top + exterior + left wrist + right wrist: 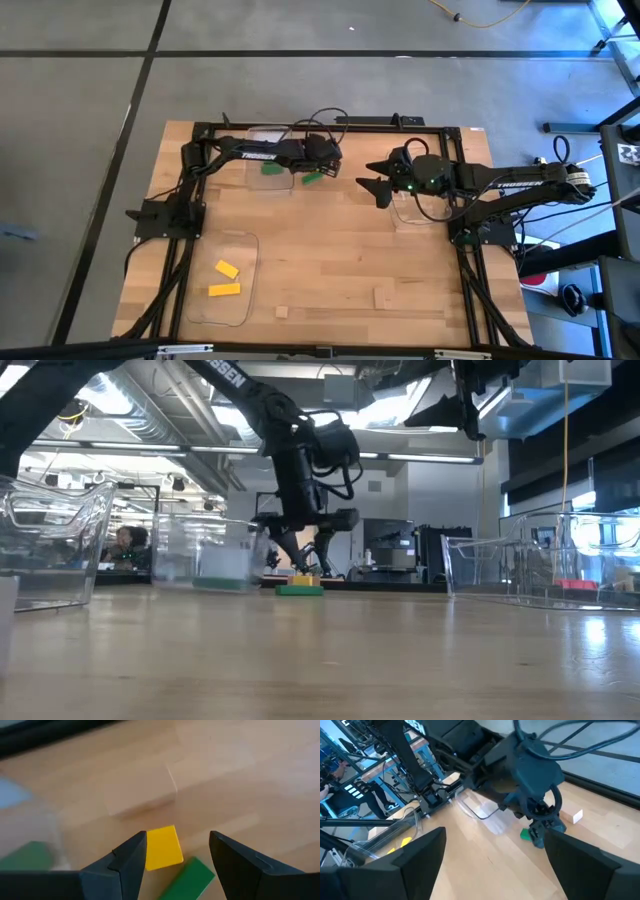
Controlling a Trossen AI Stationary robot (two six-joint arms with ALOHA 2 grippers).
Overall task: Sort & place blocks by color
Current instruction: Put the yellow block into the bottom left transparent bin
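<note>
A yellow block (162, 847) lies on the wooden table beside a green block (189, 879), their corners meeting. My left gripper (177, 840) hangs open just above them, tilted downward, one finger on each side of the yellow block and touching nothing; in the low view it is my left gripper (300, 560) over the pair (300, 584). A tan block (142, 792) lies just beyond. Another green block (272, 168) lies in a clear tray (262, 140) at the far left. My right gripper (378, 185) waits open, raised over the table's far right.
A clear tray (238, 305) at the near left holds two yellow blocks (226, 268) (224, 290). Two tan cubes (282, 312) (382, 298) lie near the front edge. Another clear tray (410, 210) stands under the right arm. The table's middle is bare wood.
</note>
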